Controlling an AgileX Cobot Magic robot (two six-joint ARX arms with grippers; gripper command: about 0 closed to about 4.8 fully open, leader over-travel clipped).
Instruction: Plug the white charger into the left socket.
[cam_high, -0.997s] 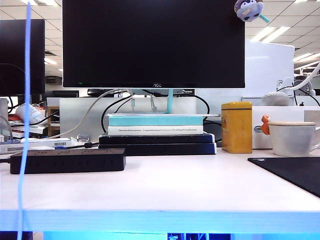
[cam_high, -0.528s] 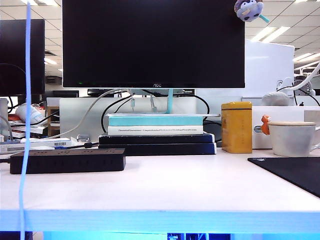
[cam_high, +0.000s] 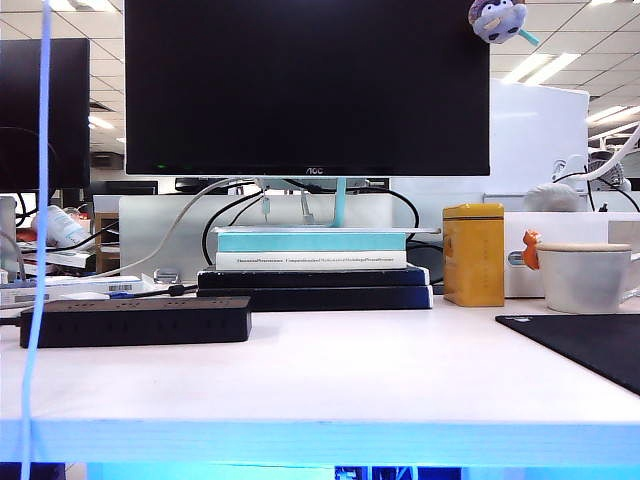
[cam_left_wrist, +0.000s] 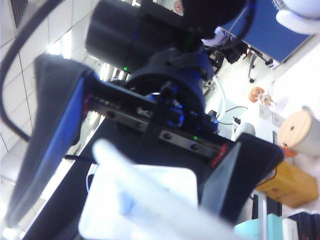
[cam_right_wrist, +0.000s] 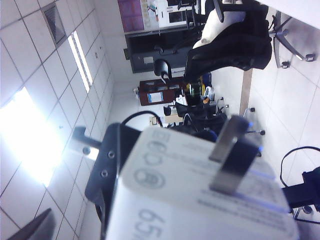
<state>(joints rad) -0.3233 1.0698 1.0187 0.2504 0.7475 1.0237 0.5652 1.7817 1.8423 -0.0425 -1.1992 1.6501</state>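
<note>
Watching the exterior view, the only thing that has shifted over the last second is the thin white cable (cam_high: 36, 250) hanging down the left edge of the frame: its lower end has swung further left. The power strip (cam_high: 135, 321) at the left of the table has not budged. I read that as the white charger (cam_right_wrist: 165, 200) being handled in the air, off camera, with no approach to the left socket begun. The socket itself is on the strip's top face, which this low angle hides. Neither arm shows in the exterior view. The left wrist view looks straight at the right gripper (cam_left_wrist: 131, 200), whose dark fingers are spread wide on either side of the charger and do not seem to be pinching it. In the right wrist view a black screwed bracket (cam_right_wrist: 104, 167) sits against the charger's far side. I take it to be part of the left gripper, but I cannot tell how its fingers stand. The charger is smooth, hard white plastic with rounded corners and grey print, and its flat metal prongs (cam_right_wrist: 227, 150) face the camera. The strip is a long, low, matte black box, and the cable is thin and limp.
</note>
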